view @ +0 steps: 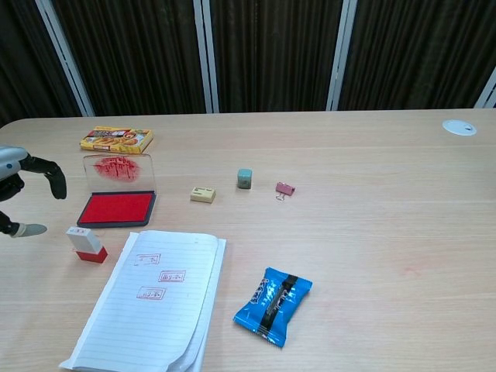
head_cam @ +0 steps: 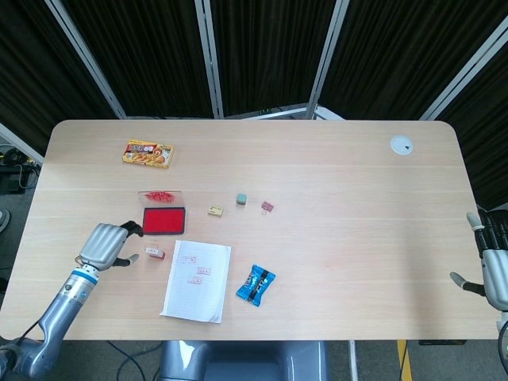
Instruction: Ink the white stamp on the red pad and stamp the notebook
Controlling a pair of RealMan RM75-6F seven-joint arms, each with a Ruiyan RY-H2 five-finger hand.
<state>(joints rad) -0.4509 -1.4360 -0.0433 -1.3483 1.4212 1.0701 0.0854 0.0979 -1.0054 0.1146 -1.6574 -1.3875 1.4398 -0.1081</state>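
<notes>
While my left hand (head_cam: 105,243) hovers just beside the white stamp (head_cam: 155,252), fingers curved and apart with nothing in them, I count one of everything on the table (head_cam: 333,198): one stamp standing on its red base, one red pad (head_cam: 163,220) with its clear lid (view: 119,169) propped upright behind it, one notebook (head_cam: 197,280) already bearing three red imprints, one yellow snack box (head_cam: 148,153), one blue wrapped candy (head_cam: 255,285), one small yellow eraser (head_cam: 215,210), one grey-green cube (head_cam: 241,199) and one pink binder clip (head_cam: 267,206). The stamp sits between my left hand and the notebook's far-left corner, just in front of the pad and apart from both. From the head view I get the whole left forearm reaching in from the table's near-left corner, and my right hand (head_cam: 492,266) waiting off the far right edge, thumb stuck out, holding nothing. From the chest view the right hand is out of frame and only the dark fingertips (view: 54,180) and thumb of the left poke in at the left edge, but the imprints and smeared lid read far more clearly. Pale wood tabletop with a white cable grommet (head_cam: 401,144); black curtains and grey metal posts behind.
</notes>
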